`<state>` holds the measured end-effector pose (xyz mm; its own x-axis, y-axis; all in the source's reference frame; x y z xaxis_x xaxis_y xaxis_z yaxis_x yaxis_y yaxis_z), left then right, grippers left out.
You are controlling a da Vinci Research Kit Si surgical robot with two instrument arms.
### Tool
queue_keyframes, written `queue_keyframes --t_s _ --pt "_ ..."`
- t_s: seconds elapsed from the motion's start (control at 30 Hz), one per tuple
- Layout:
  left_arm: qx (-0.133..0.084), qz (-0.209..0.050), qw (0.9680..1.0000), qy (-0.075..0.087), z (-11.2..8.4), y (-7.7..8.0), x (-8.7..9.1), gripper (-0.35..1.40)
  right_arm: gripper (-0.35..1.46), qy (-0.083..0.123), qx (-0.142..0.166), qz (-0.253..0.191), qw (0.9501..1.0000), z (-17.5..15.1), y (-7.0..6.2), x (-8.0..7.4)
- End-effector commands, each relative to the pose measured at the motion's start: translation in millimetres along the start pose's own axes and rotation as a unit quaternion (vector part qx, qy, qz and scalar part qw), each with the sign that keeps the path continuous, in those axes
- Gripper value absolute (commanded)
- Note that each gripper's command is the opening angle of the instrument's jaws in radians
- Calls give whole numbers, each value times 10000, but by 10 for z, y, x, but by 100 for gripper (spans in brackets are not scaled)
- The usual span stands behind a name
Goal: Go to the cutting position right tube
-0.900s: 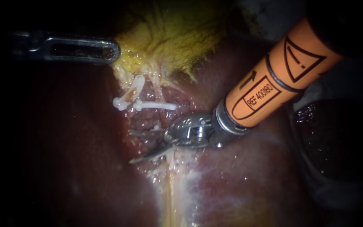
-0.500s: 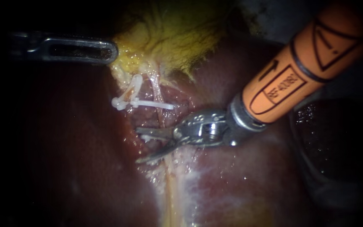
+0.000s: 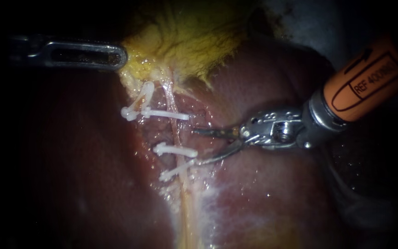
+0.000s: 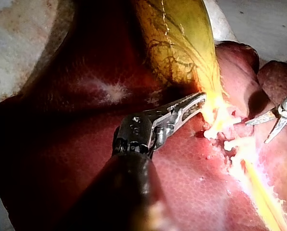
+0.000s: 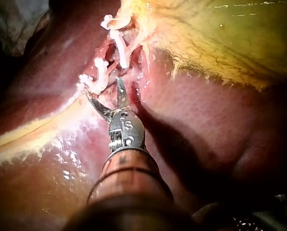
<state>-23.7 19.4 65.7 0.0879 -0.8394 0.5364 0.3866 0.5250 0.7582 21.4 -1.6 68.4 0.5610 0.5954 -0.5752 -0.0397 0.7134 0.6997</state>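
Tube (image 3: 175, 131), thin and pale, runs down from the gallbladder (image 3: 190, 41) over the liver (image 3: 263, 198), with an upper clip (image 3: 166, 114) across it and two lower clips (image 3: 176, 150) further down. At the left, my left instrument (image 3: 123, 55) has its jaws clamped on the gallbladder's yellow edge, well apart from the clips. From the right, my right instrument (image 3: 196, 146) has its jaws spread and holds nothing; their tips lie just beside the tube, level with the stretch between the upper clip and the lower clips.
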Motion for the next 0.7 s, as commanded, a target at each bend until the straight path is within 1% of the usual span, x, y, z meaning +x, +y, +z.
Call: queue_keyframes --t_s 0.03,0.17,0.27,0.4,0.53,0.63,0.7 --pt "-2 -1 10000 0 0 0 0 -35 118 30 53 55 10000 3 3 -2" --pt "-2 -1 10000 0 0 0 0 -35 118 121 208 270 9993 16 13 -4" --pt "-2 -1 10000 0 -1 0 0 -35 118 168 302 380 9987 27 21 -1" --pt "-2 -1 10000 0 -1 0 0 -35 118 312 490 585 9966 40 30 2" --pt "-2 -2 10000 0 0 0 0 -35 118 415 691 645 9947 49 32 2" --pt "-3 -2 10000 -1 0 0 0 -35 118 576 898 700 9918 56 33 2" --pt "-4 -2 10000 -1 0 0 0 -35 118 640 1003 680 9906 62 33 3"
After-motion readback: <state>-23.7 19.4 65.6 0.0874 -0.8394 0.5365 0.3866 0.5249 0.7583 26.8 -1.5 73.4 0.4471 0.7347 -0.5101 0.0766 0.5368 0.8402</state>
